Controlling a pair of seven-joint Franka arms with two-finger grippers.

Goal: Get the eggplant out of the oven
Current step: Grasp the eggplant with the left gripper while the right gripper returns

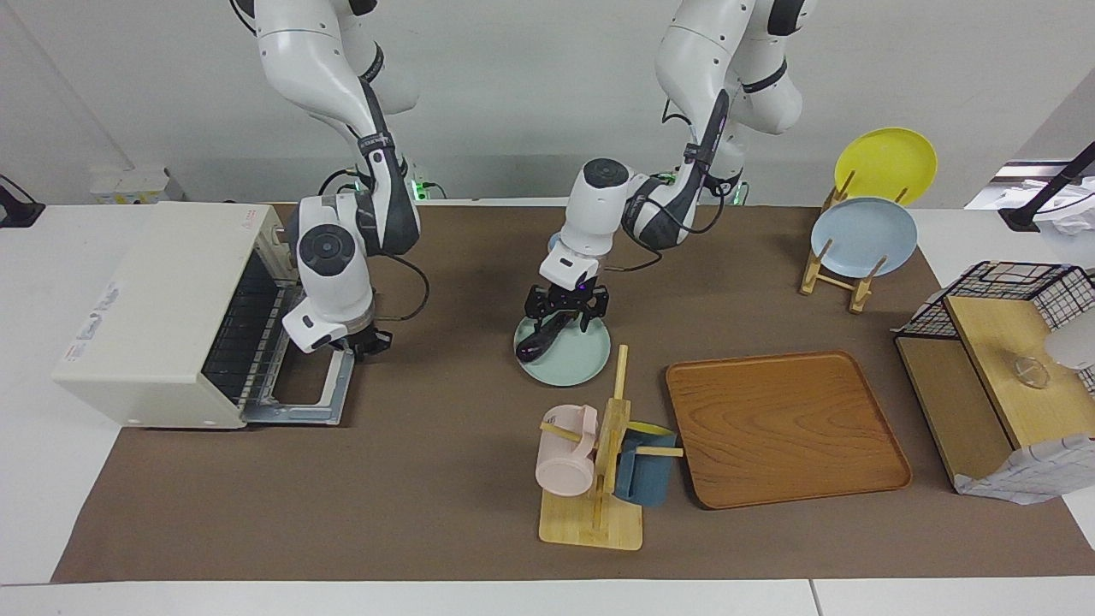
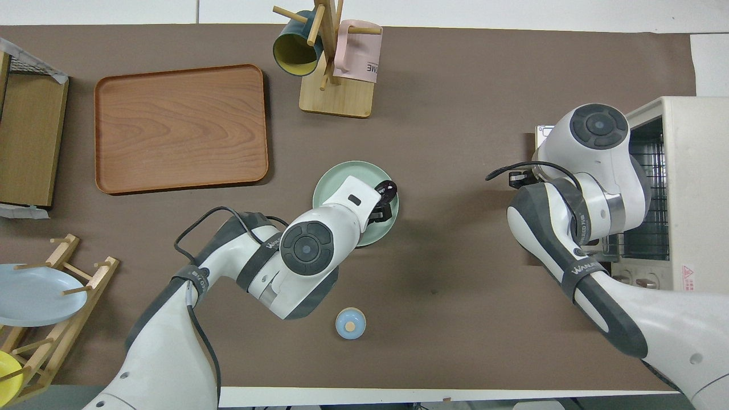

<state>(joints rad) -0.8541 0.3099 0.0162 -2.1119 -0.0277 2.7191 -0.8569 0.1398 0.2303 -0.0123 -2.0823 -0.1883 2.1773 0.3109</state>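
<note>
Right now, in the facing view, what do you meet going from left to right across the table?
oven → right gripper → green plate with eggplant and left gripper → wooden tray → plate rack → wire basket

The place is a robot laboratory arranged like a small kitchen. Two white robot arms stand at a white desk (image 1: 34, 479) covered by a brown mat (image 1: 411, 479), with a plain grey wall and cables near the oven (image 1: 162, 316). Household things are set around this oven: a green plate (image 1: 577, 359), a mug stand (image 1: 599, 479), a wooden tray (image 1: 787, 428) and a plate rack (image 1: 843, 274).
</note>
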